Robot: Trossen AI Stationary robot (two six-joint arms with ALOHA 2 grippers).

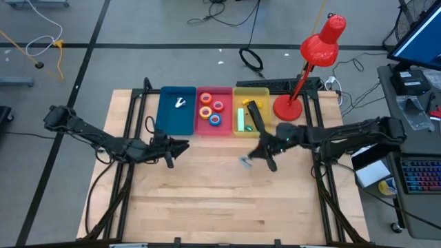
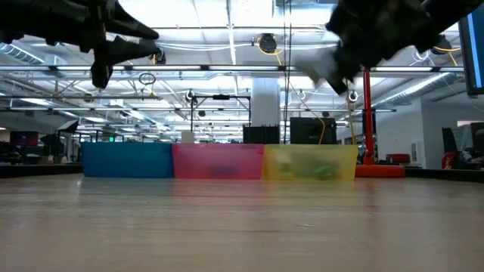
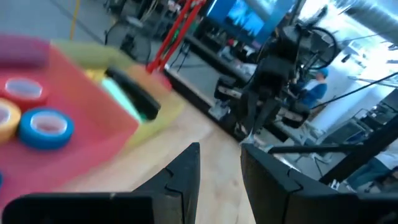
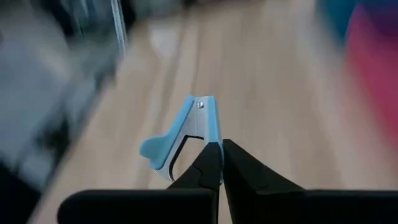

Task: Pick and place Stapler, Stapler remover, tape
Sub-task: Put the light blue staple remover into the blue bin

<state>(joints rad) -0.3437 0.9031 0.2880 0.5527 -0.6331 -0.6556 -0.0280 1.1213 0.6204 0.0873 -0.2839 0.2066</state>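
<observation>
High view: three bins at the table's far edge. Blue bin (image 1: 176, 114) held a small silvery remover; red bin (image 1: 214, 112) held several tape rolls (image 1: 211, 109); yellow bin (image 1: 251, 103) held the green-black stapler (image 1: 245, 118). So most looked sorted. R gripper (image 1: 256, 158), nearer than the yellow bin, carried a pale blue remover (image 1: 246, 161) above the wood. L gripper (image 1: 180, 146) hovered near the blue bin, empty, fingers slightly apart.

Low view: both arms up off the table; remover (image 2: 318, 72) blurred left of the R gripper.

L wrist: tape and stapler in bins ahead of the fingers.

R wrist: fingers pressed together on the remover's (image 4: 183, 140) rear end, its body jutting ahead of the tips. Left to do, I'd judge: drop it in the blue bin.
</observation>
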